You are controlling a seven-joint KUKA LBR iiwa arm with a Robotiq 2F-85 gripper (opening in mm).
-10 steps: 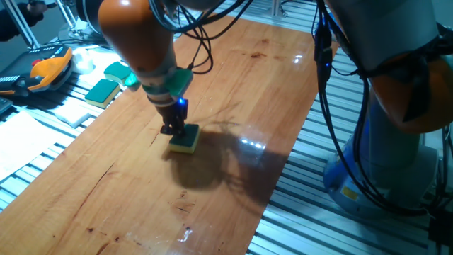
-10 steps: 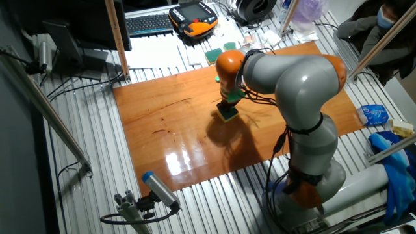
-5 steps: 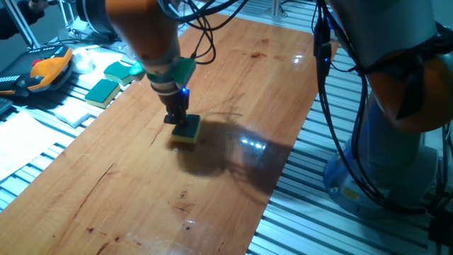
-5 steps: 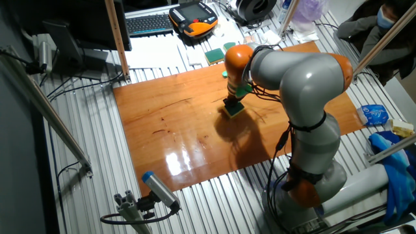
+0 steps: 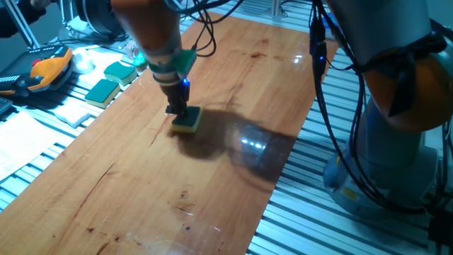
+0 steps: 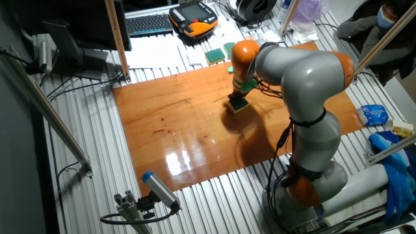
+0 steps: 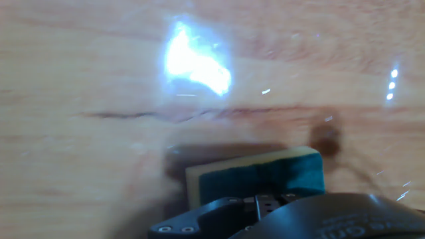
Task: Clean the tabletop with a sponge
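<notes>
Yellow foam under a dark green scouring top marks the small rectangular sponge, lying flat on the long glossy reddish-brown wooden surface, toward its far half near the middle of its width. The black two-finger tool presses straight down onto it, clenched on the sponge's top. Beside the surface, on the ribbed aluminium frame, lie two flat green pads and an orange handheld controller.
</notes>
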